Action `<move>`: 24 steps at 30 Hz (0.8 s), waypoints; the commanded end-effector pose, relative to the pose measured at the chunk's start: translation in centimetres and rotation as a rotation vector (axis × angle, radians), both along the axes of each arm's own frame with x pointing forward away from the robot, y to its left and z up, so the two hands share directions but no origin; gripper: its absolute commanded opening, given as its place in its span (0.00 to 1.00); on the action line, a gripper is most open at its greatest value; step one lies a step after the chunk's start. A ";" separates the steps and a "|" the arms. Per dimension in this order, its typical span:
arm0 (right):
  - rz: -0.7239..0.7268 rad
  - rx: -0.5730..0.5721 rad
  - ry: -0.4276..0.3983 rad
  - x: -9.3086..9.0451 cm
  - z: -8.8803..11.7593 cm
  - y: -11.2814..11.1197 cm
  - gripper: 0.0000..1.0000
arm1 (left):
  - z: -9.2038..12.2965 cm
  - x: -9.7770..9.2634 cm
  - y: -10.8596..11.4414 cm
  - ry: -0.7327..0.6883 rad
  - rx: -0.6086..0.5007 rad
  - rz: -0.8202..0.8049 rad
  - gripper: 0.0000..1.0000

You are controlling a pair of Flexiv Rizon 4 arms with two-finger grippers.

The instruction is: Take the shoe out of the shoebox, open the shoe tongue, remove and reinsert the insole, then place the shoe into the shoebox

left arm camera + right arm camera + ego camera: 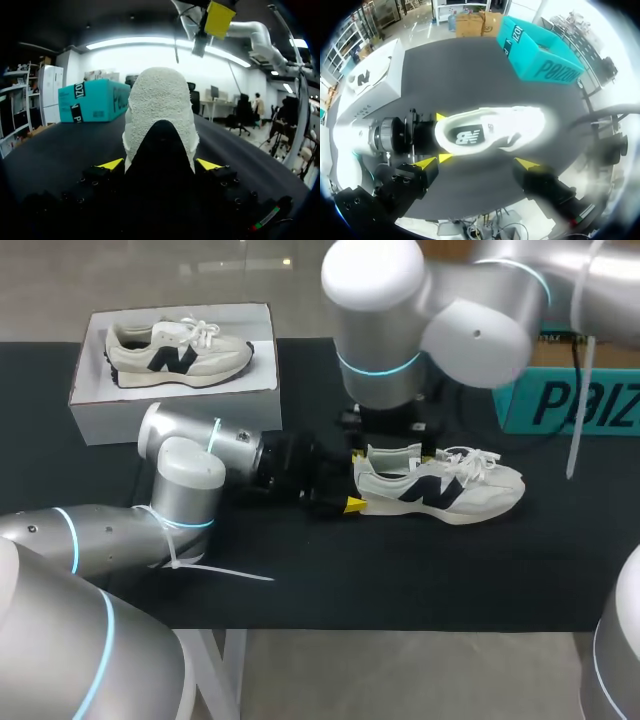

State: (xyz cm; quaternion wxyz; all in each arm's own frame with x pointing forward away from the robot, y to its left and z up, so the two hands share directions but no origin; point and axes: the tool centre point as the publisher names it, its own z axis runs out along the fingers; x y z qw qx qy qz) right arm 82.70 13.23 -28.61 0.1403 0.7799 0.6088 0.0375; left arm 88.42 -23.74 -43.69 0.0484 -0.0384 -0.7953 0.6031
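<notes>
Two shoes. The shoe stands on its sole at the middle of the desk, heel pinched by the left jaws. Right jaws spread wide, hanging just above it. Second shoe sits in the shoebox, back left.

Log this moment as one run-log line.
shoe on table | left gripper shut on its heel | right gripper open above it | second shoe in shoebox
</notes>
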 end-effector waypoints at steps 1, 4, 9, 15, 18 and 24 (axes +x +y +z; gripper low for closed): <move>-0.039 -0.125 0.047 2.2 -1.8 2.7 1.00 | -0.3 0.0 -0.2 0.001 0.004 -0.002 0.00; -0.045 -0.125 0.057 2.9 -2.7 2.1 1.00 | -0.3 0.0 -0.2 0.001 0.004 -0.002 0.00; -0.059 -0.120 0.067 3.8 -3.4 0.5 1.00 | -0.3 0.0 -0.2 0.001 0.004 -0.002 0.00; -0.091 -0.080 0.059 4.2 -3.1 -1.9 1.00 | -0.3 0.0 -0.2 0.001 0.004 -0.002 0.00; -0.098 -0.080 0.058 4.5 -3.1 -2.9 1.00 | -0.3 0.0 -0.2 0.001 0.004 -0.002 0.00; -0.095 -0.100 0.064 4.9 -3.6 -4.6 1.00 | -0.3 0.0 -0.2 0.001 0.004 -0.002 0.00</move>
